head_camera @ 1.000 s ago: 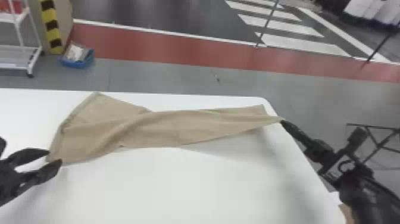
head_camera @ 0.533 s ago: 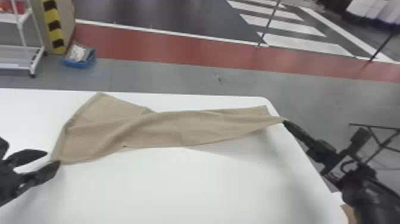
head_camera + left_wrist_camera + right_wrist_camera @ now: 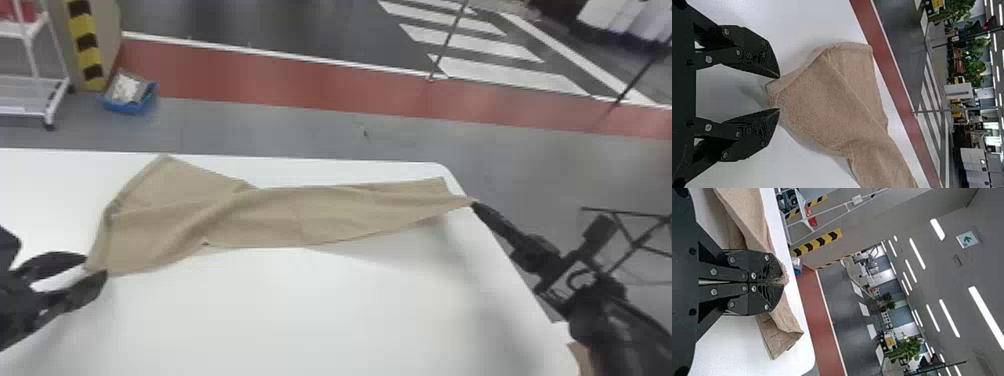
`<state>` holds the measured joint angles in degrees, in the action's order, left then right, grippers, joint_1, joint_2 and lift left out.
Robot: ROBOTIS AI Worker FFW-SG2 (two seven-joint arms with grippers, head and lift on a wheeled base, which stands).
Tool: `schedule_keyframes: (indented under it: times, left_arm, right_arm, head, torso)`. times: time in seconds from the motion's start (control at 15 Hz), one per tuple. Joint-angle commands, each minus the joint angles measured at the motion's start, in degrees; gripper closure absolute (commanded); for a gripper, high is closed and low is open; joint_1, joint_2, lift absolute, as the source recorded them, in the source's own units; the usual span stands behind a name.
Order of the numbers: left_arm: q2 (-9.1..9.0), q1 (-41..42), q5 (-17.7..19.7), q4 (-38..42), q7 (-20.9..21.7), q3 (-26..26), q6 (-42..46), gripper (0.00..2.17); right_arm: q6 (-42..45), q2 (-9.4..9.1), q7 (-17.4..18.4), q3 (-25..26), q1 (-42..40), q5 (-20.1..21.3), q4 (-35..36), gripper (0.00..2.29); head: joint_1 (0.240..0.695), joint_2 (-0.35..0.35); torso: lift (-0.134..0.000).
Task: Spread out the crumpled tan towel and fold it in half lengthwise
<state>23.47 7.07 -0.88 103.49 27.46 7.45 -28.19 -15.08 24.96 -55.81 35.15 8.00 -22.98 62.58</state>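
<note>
My left gripper [image 3: 95, 265] is at the table's left side in the head view, open around the near-left corner of the tan towel [image 3: 270, 215]. In the left wrist view, the towel's corner [image 3: 774, 92] lies between the parted fingers of the left gripper [image 3: 779, 93]. My right gripper [image 3: 475, 202], at the table's right edge, is shut on the towel's right end and holds it up. The right wrist view has that right gripper [image 3: 779, 282] with its fingers together on a pinch of cloth. The towel stretches between both, wide at left, twisted and narrower toward the right.
The white table [image 3: 320, 310] carries the towel near its far edge. Beyond it on the floor are a blue bin [image 3: 127, 97] and a white rack [image 3: 30, 90] at far left. A black stand [image 3: 635, 235] is to the right of the table.
The right gripper and the towel end in it have stayed nearly in place. The left gripper has shifted very slightly around the towel's corner, still open.
</note>
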Motion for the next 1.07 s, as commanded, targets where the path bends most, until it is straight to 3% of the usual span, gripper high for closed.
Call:
schedule_keyframes:
  times: [0.0, 0.07, 0.2, 0.33, 0.53, 0.73, 1.0]
  left_arm:
    - [-0.01, -0.04, 0.09, 0.4, -0.04, -0.06, -0.08, 0.71]
    - [-0.01, 0.05, 0.18, 0.66, -0.48, -0.15, -0.08, 1.01]
    - [-0.01, 0.14, 0.18, 0.93, -0.75, -0.33, -0.43, 1.03]
    - [0.08, 0.14, -0.26, 1.19, -1.36, -0.24, -1.48, 1.45]
    - [0.35, 0.93, 0.0, 3.74, -1.45, -1.38, -3.42, 1.48]
    - [0.43, 2.42, 1.49, 9.45, -3.21, -5.69, -9.74, 1.48]
    - [0.61, 2.33, 4.83, 15.52, -6.81, -10.17, -19.41, 1.48]
  right_arm:
    - [0.0, 0.09, 0.0, 0.19, 0.0, 0.04, 0.0, 1.51]
    - [0.0, 0.09, 0.0, 0.19, 0.0, 0.04, 0.0, 1.51]
    - [0.0, 0.09, 0.0, 0.19, 0.0, 0.04, 0.0, 1.51]
    - [-0.18, 0.09, 0.0, 0.19, 0.0, -0.05, 0.08, 1.51]
    - [-0.35, 0.18, 0.0, 0.27, -0.35, -0.14, 0.35, 1.51]
    - [-1.23, 0.53, -0.53, 0.36, -0.62, 0.22, 1.31, 1.51]
    - [-11.6, 2.29, -0.44, 0.1, 0.7, 1.97, 7.91, 1.51]
  head:
    - [0.695, -0.343]
    - [0.695, -0.344]
    - [0.695, -0.345]
    - [0.695, -0.343]
    - [0.695, -0.339]
    - [0.695, -0.329]
    - [0.695, -0.285]
  torso:
    - [-0.124]
    - [-0.124]
    - [-0.124]
    - [-0.124]
    - [-0.124]
    - [-0.124]
    - [-0.124]
